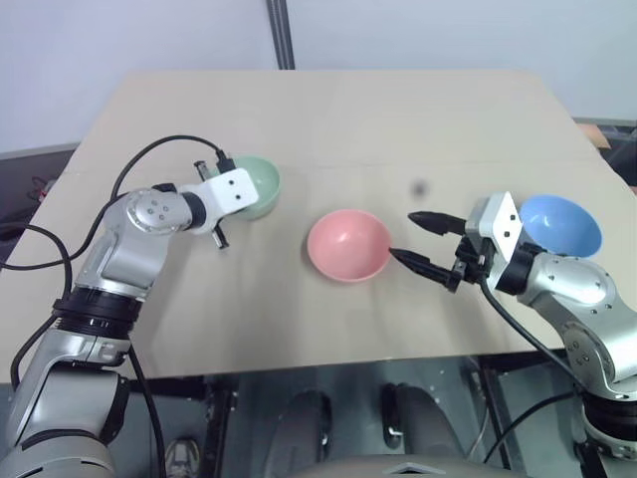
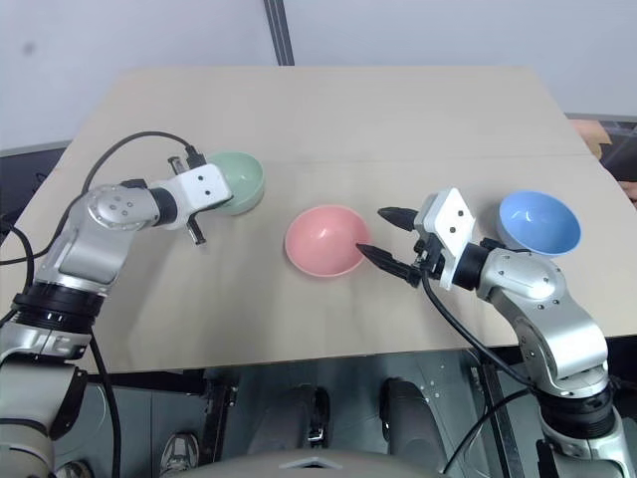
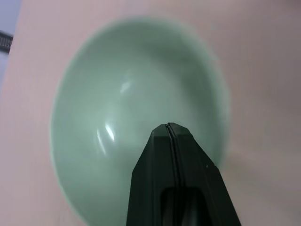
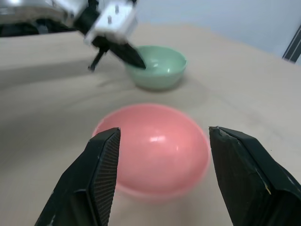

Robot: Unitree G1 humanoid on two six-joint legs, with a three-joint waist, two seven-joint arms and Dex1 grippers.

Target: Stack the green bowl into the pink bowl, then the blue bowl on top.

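1. Three bowls are sitting on the table (image 1: pixel 328 119), one of each colour: one green bowl (image 1: pixel 261 186), one pink bowl (image 1: pixel 347 244) and one blue bowl (image 1: pixel 562 223). None is stacked in another.
2. Two grippers are working over the table. The left gripper (image 4: pixel 136 60) is showing its fingers pressed flat together, nothing between them; in the left wrist view they are making one black wedge with a thin seam.
3. The green bowl is lying directly under those closed tips, which are pointing down over its near rim into the hollow.
4. The right gripper (image 1: pixel 420 242) is holding its two fingers spread wide, empty.
5. The pink bowl is sitting just ahead of those spread tips, in line with the gap between them and apart from both.
6. The blue bowl is resting behind the right gripper, beside its wrist.
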